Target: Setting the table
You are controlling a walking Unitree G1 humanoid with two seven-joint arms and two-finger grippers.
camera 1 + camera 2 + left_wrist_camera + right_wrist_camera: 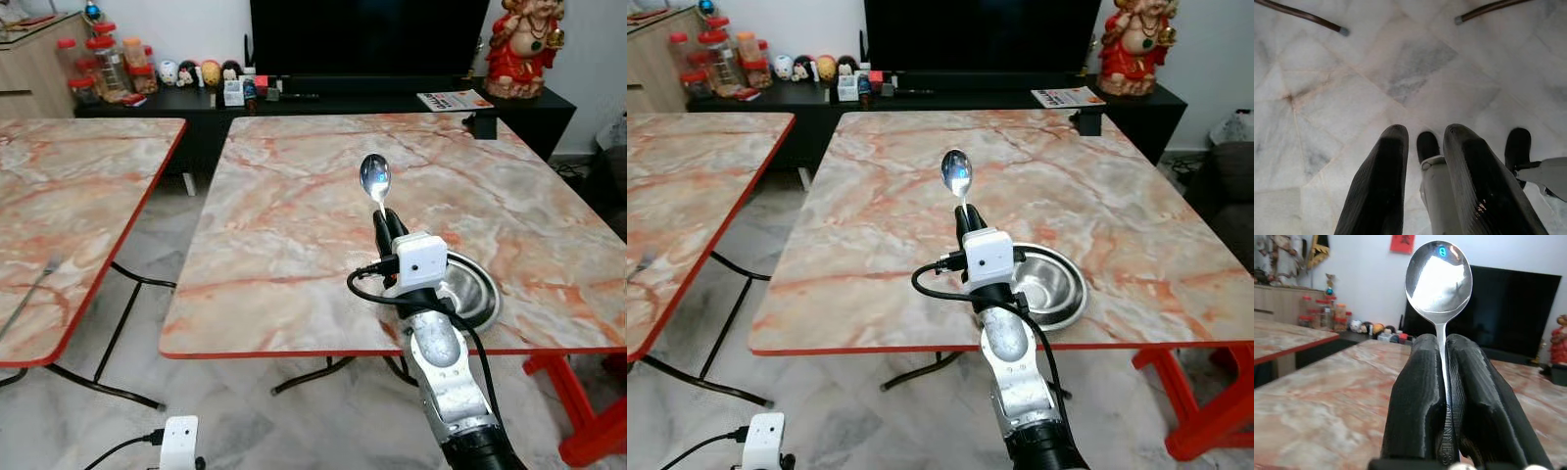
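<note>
One marble table [294, 245] carries one steel bowl [475, 294] near its front edge, just right of the right gripper [384, 227]. That gripper is clamped on one spoon [375, 181], handle upright, bowl-end pointing up. The left gripper [1425, 161] hangs slightly parted, holding nothing, over the floor.

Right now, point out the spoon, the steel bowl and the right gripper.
spoon [374, 179], left eye view, on the shiny bowl end.
steel bowl [1064, 284], right eye view, on its inner wall to the right of the arm.
right gripper [1445, 345], right wrist view, midway between the fingertips clamped on the spoon's handle.
</note>
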